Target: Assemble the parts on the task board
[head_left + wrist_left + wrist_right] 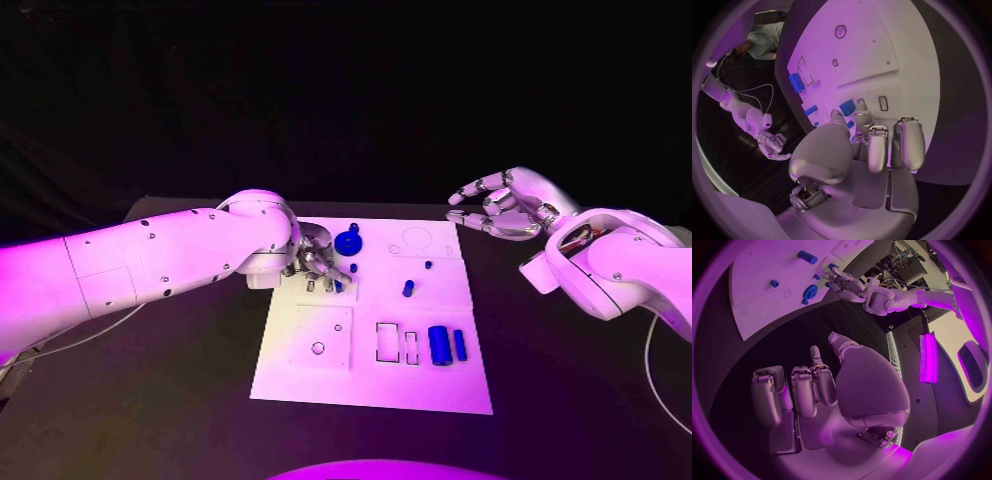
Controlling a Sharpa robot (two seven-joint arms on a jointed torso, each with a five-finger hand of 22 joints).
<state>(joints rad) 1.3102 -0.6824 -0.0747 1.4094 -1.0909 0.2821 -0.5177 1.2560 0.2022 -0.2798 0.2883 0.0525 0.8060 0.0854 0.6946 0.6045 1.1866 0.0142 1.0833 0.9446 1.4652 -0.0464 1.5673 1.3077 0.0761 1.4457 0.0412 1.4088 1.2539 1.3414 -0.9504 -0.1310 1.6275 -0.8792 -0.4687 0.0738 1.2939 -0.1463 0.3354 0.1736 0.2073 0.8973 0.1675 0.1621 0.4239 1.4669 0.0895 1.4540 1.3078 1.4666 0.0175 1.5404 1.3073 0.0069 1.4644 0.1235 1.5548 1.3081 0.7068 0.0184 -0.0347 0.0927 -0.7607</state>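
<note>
We see the left hand (317, 262) down on the board (378, 375) near its far left corner, fingers curled toward the surface beside a round blue part (348, 243); whether it pinches anything we cannot tell from the head view. The left wrist view looks over the knuckles: the fingertips (862, 119) sit against a small blue part (847, 107) next to a rectangular slot (883, 103), but a firm hold is not clear. The right hand (499, 207) hovers off the board's far right corner, above the black table (577, 370), fingers loosely curled and apart, holding nothing; its wrist view shows the palm empty. Nearer the robot, 2 blue bars (449, 345) stand side by side near the board's right edge, next to 2 outlined slots (397, 343). 2 small blue pegs (408, 288) stand mid-board. The right wrist view also shows a bright light strip (929, 357) in the room.
</note>
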